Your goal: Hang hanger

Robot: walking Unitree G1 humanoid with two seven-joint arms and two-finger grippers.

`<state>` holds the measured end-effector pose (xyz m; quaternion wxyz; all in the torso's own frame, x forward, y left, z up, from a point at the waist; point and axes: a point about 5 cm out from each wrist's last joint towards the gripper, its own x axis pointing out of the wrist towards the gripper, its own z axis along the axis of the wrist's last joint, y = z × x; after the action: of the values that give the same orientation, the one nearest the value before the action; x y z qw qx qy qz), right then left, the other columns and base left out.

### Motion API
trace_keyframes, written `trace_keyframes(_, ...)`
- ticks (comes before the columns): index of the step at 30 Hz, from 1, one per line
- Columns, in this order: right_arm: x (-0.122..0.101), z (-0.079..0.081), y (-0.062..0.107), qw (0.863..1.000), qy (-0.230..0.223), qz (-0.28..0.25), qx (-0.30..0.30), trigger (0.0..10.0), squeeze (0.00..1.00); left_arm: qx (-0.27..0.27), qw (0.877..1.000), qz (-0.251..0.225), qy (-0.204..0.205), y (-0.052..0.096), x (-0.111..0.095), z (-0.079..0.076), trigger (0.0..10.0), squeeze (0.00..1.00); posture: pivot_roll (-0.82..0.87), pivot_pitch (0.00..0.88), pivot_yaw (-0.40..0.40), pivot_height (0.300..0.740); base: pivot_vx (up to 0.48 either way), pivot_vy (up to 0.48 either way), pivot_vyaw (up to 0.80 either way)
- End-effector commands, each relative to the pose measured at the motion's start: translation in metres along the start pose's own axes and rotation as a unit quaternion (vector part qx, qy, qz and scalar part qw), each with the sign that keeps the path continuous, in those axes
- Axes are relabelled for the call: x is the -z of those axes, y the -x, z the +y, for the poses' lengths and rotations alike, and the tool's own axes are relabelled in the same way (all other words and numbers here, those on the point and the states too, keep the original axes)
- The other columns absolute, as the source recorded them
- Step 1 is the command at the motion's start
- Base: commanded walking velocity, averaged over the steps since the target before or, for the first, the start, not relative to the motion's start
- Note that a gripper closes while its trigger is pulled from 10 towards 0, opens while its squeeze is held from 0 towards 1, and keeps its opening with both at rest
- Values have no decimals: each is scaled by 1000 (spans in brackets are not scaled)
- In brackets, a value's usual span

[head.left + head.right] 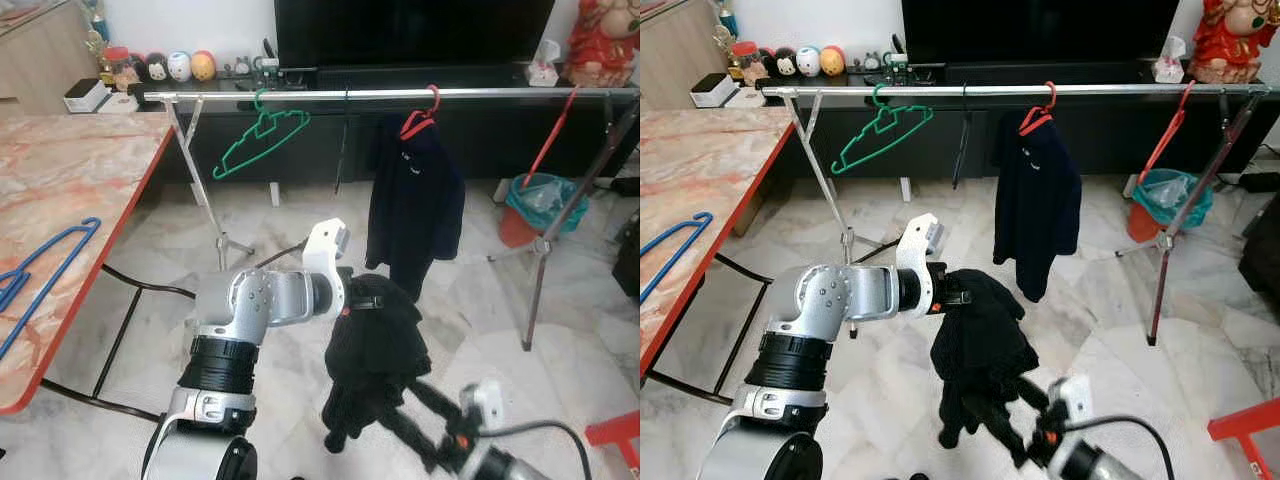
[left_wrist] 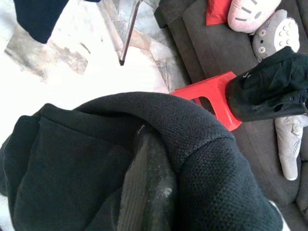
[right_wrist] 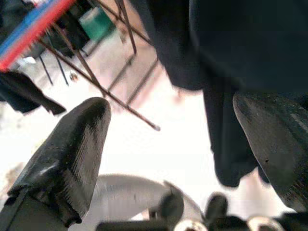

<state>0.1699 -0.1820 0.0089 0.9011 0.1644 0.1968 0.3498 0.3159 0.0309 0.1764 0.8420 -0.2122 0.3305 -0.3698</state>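
Left gripper (image 1: 352,300), clamped on the black garment (image 1: 375,350), held it below the rail (image 1: 400,94); right gripper (image 1: 440,425) gaped open. Next, probably, lift it railward.

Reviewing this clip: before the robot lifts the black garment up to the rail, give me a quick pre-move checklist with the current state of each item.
1. Left gripper holding the black garment: ok, garment hangs from it.
2. Hanger hook free above the garment: cannot tell, cloth hides it.
3. Space on the rail between the green hanger and the hung dark jacket: ok.
4. Right gripper free to assist: ok, fingers open beside the cloth.
5. Garment off the floor: ok.
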Motion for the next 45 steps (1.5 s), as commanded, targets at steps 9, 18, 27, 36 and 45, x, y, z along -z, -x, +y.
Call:
trace_keyframes(9, -26, -28, -9, 988, 58, -55, 134, 10000, 0, 18, 1000, -7, -14, -1, -4, -7, 10000, 0, -21, 0, 76, 740, 0, 0, 0)
trace_keyframes(18, -39, -4, -31, 993, 6, -114, 14, 10000, 0, 20, 1000, -8, -17, 0, -4, -8, 10000, 0, -15, 0, 74, 740, 0, 0, 0)
trace_keyframes(27, -22, -6, -23, 996, 18, -79, 28, 10000, 0, 21, 1000, -7, -20, 0, -3, -8, 10000, 0, -21, 0, 76, 740, 0, 0, 0)
trace_keyframes(36, -26, -29, -23, 987, 62, -72, 130, 10000, 0, 25, 999, -7, -23, -1, -3, -9, 10000, 0, -17, 0, 76, 740, 0, 0, 0)
trace_keyframes(45, -34, -18, -33, 991, 44, -106, 73, 10000, 0, 25, 999, -8, -26, 0, -4, -9, 10000, 0, -15, 0, 75, 740, 0, 0, 0)
